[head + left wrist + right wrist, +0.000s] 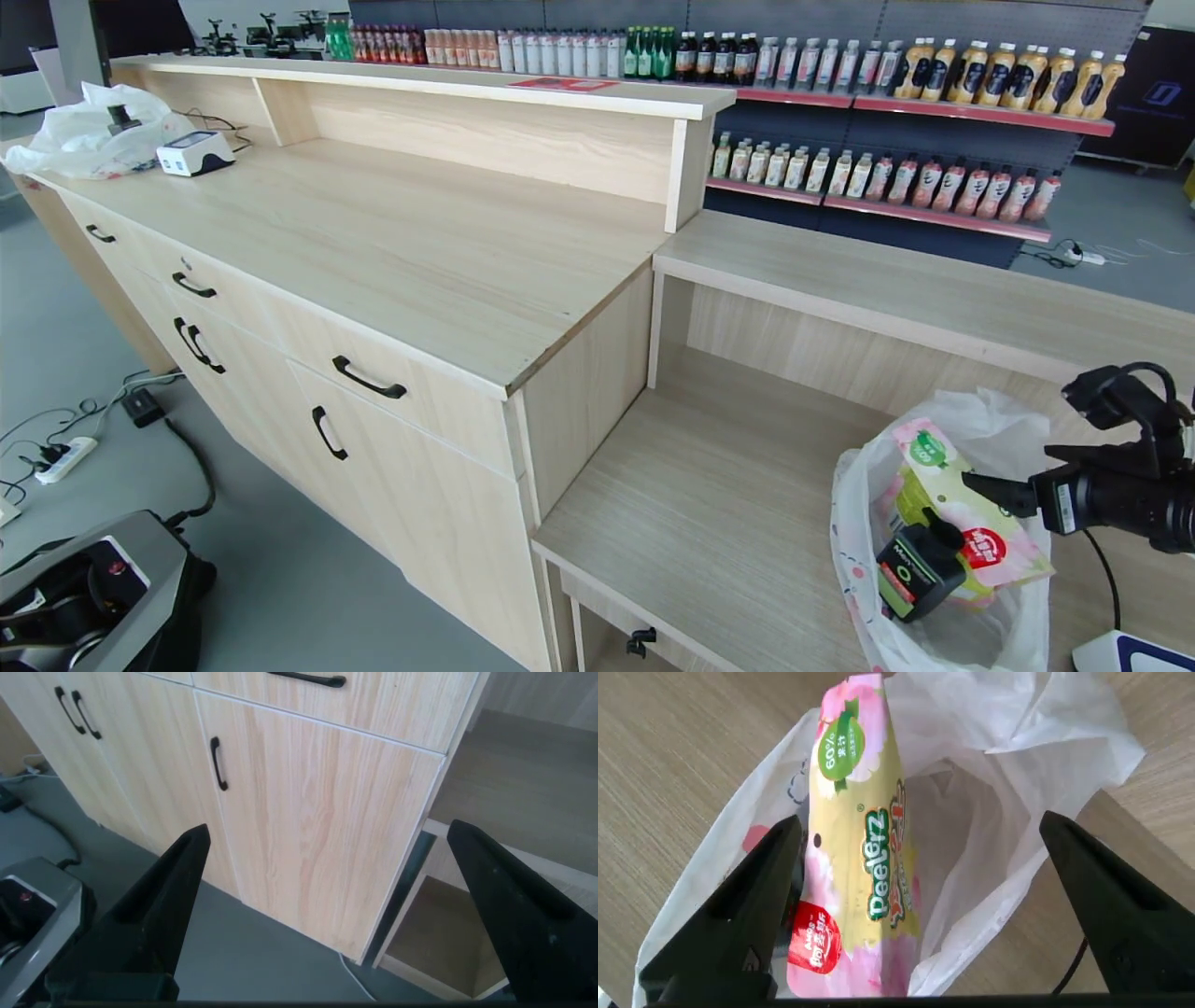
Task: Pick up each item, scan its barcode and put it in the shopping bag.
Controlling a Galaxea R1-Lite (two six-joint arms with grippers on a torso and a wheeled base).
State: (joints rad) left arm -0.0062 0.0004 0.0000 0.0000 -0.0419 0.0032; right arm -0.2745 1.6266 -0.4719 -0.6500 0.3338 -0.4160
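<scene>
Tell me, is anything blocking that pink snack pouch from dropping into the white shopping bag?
Nothing visible does. The snack pouch already stands inside the open shopping bag, beside a black and green item, with the right gripper open near it.

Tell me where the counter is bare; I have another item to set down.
The upper counter is bare from the white device and plastic bag at its far left corner to its right edge. The lower counter is free left of the shopping bag. Crowded: that bag, with snack pouch, black-green item and right gripper at its mouth.
</scene>
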